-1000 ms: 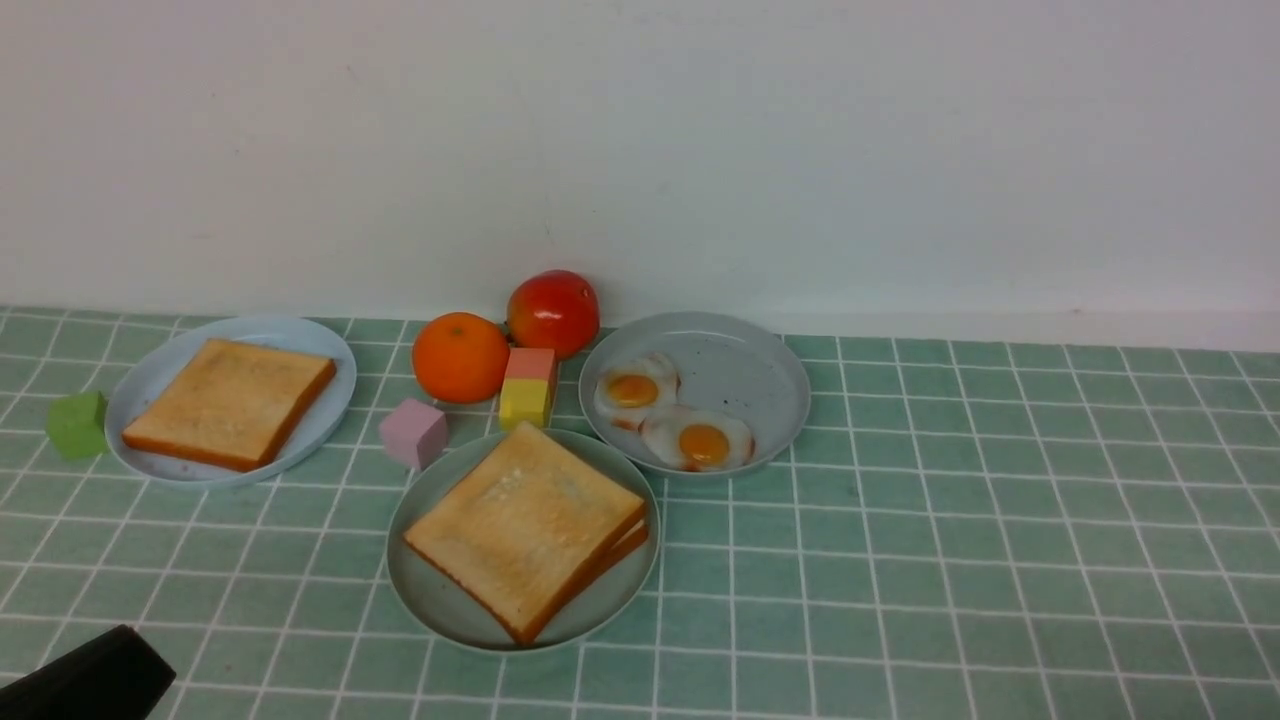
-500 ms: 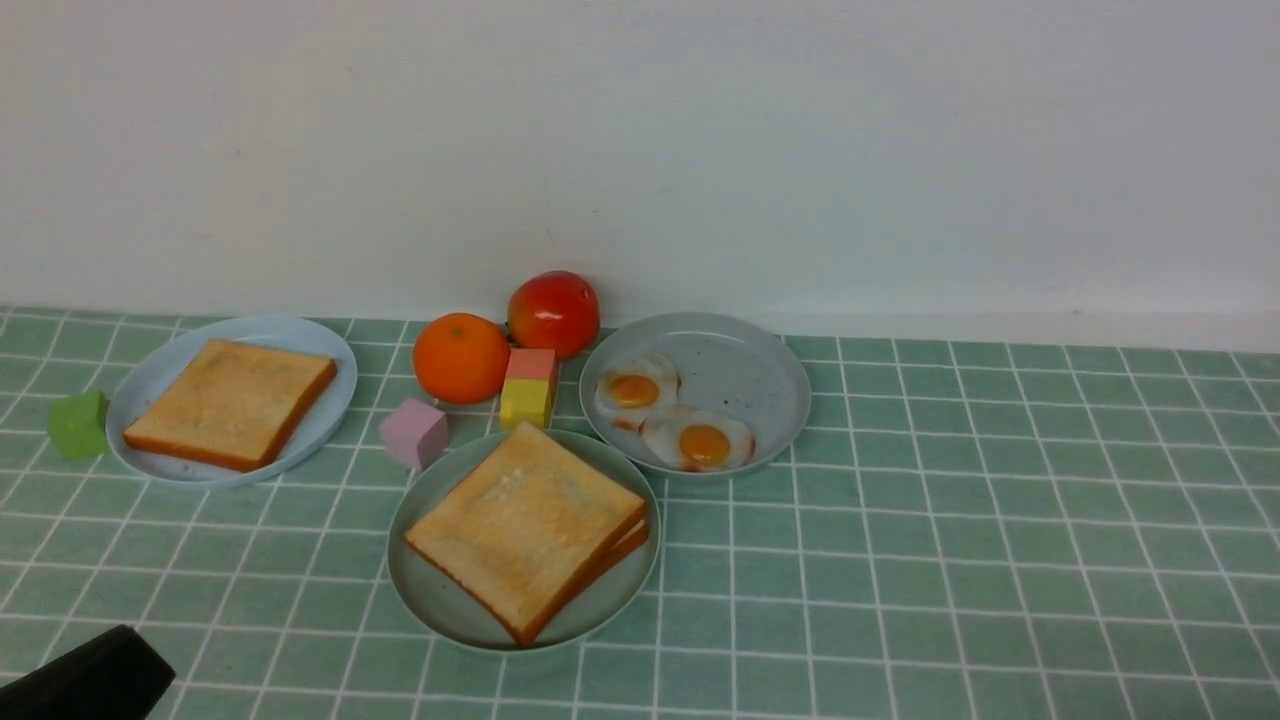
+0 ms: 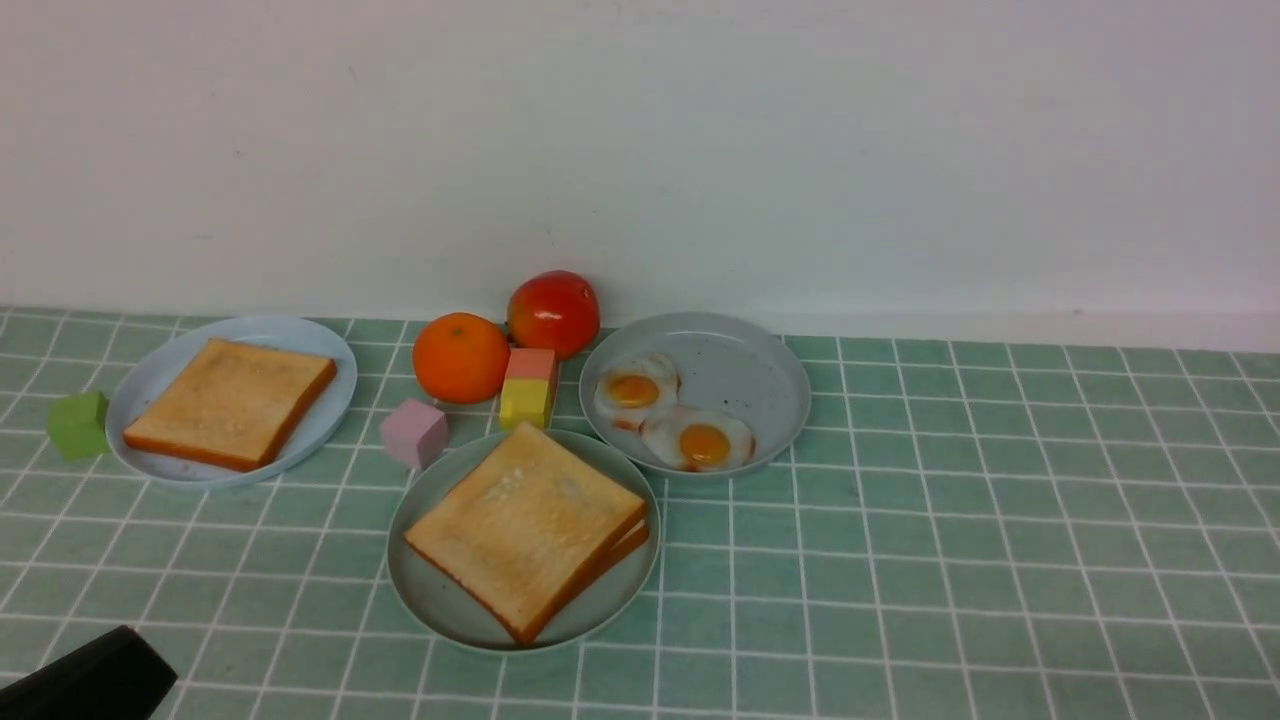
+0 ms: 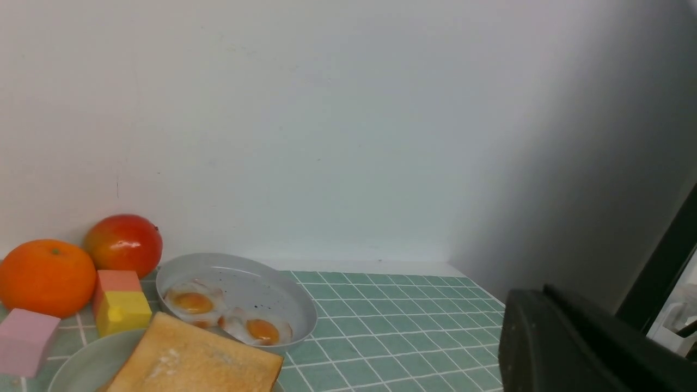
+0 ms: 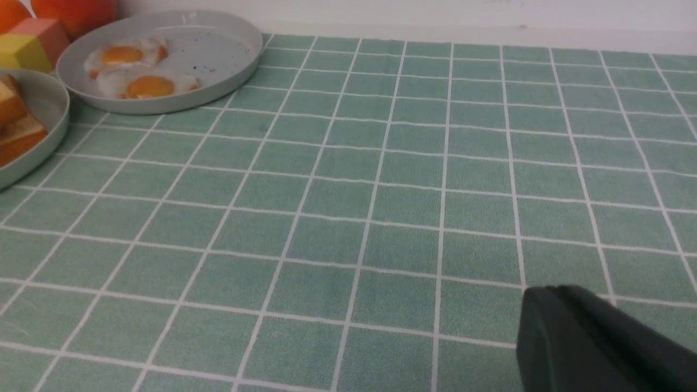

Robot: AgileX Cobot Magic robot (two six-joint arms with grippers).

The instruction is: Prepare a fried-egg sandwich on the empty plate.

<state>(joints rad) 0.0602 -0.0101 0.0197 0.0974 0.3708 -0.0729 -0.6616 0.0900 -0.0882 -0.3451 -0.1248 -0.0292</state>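
Right hand edged lower; green checked cloth (image 3: 950, 520), white wall (image 3: 700, 150)

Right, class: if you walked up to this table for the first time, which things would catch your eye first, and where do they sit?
Probably the bright orange and the red fruit at the back against the wall. Next, the stacked toast slices on the mint-green plate nearest the camera, in the middle. Then the two fried eggs on the grey plate behind and to its right, and a lone toast slice on the far left plate.
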